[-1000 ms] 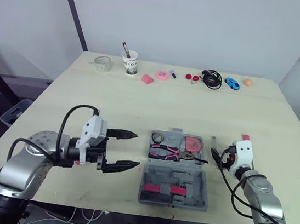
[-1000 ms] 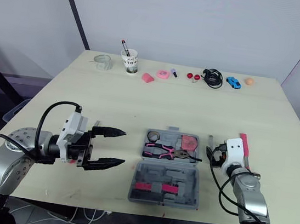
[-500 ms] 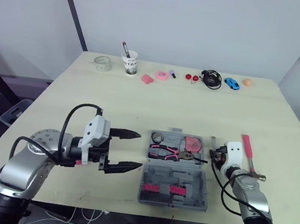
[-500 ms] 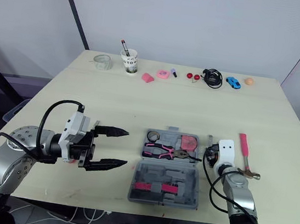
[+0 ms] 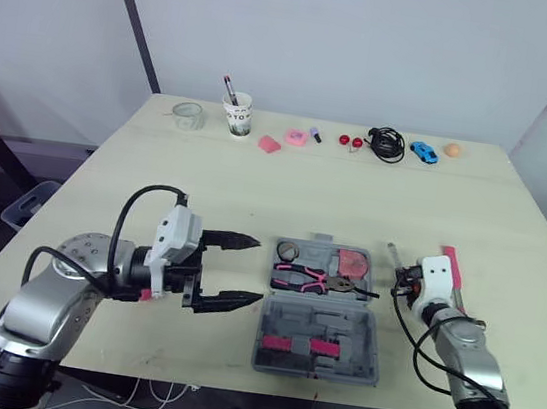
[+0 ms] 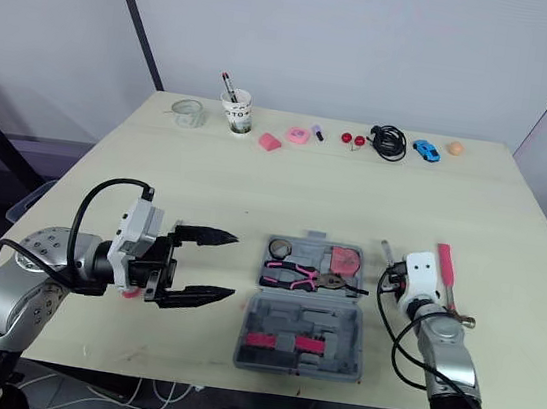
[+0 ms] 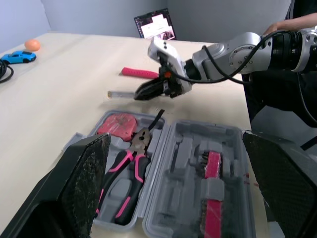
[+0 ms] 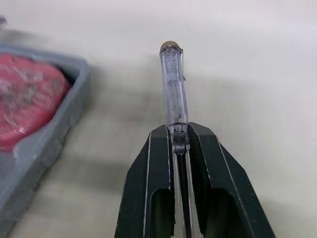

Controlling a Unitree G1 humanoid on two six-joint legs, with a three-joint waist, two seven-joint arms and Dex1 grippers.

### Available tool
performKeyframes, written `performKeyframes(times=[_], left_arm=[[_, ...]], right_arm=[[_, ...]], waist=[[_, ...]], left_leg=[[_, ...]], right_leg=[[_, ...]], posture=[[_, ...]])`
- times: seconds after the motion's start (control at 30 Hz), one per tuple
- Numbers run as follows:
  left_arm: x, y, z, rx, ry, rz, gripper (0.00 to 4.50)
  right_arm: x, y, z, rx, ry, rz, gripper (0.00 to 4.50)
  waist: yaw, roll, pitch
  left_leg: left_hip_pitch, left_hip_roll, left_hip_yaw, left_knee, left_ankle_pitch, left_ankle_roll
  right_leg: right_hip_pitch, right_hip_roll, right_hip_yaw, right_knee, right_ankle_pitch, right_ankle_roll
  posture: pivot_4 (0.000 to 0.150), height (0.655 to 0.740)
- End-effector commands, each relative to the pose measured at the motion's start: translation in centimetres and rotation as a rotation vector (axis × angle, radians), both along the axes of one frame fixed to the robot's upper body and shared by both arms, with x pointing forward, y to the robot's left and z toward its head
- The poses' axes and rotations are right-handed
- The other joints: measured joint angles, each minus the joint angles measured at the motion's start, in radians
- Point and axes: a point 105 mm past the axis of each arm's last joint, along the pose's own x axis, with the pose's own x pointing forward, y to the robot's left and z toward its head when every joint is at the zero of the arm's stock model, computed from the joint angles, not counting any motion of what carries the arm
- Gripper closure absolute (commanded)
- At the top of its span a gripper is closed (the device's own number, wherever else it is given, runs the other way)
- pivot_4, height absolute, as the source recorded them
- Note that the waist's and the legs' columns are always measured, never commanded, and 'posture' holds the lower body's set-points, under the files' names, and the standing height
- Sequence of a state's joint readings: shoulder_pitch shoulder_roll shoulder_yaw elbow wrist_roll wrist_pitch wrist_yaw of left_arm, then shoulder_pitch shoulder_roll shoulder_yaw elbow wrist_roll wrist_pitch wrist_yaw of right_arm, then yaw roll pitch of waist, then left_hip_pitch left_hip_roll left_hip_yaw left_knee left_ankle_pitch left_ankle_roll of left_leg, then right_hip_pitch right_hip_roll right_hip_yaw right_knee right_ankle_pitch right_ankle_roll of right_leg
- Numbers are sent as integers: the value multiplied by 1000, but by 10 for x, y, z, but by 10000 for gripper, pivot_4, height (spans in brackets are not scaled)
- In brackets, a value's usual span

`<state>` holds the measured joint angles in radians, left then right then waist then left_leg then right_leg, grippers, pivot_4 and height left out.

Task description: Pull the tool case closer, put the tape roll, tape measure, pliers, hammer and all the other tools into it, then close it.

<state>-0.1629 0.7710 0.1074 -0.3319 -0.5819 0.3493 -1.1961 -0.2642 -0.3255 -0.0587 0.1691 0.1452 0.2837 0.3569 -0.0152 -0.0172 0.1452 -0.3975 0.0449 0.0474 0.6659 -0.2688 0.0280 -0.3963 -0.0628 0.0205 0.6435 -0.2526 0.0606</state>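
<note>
Pale tabletop holds the open tool case near its front edge. Just right of it, the right gripper clamps a clear tester screwdriver pointing away from the robot, parallel to the case's side. The left gripper gapes wide on the case's other side.

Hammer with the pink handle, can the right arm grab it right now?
Probably not yet. The hammer lies uncovered close beside the right gripper, but that gripper is shut on a clear screwdriver, which it would likely have to set down first.
</note>
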Motion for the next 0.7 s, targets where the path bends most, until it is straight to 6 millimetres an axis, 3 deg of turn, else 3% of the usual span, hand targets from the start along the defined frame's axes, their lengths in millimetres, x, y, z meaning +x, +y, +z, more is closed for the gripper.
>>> performKeyframes(times=[0.03, 0.3, 0.43, 0.7], left_arm=[[-2, -4, 9, -15, -38, -23, 0], [-2, 5, 5, 4, -32, -31, 0], [-8, 16, -2, 57, 1, -44, 0], [-11, 32, -12, 124, 23, -24, 0]], right_arm=[[-4, 2, 27, -13, -73, 82, 44496], [-35, 39, 47, -128, -15, 485, 44496], [-56, 82, 50, -178, 38, 751, 44496], [-67, 124, 46, -282, 101, 964, 44496]], waist=[[0, 0, 0], [1, 0, 1], [2, 0, 1], [6, -1, 2]], left_leg=[[0, 0, 0, 0, 0, 0], [0, 1, 0, 0, 0, 0], [0, 1, 0, 1, 0, 0], [-1, 1, 0, 1, 0, 0]], right_leg=[[0, 0, 0, 0, 0, 0], [0, 1, 0, 0, 0, 0], [0, 1, -1, 0, 0, 0], [0, 1, -1, 0, -2, -4]], posture=[[1500, 7400], [1500, 7400], [1500, 7400], [1500, 7400]])
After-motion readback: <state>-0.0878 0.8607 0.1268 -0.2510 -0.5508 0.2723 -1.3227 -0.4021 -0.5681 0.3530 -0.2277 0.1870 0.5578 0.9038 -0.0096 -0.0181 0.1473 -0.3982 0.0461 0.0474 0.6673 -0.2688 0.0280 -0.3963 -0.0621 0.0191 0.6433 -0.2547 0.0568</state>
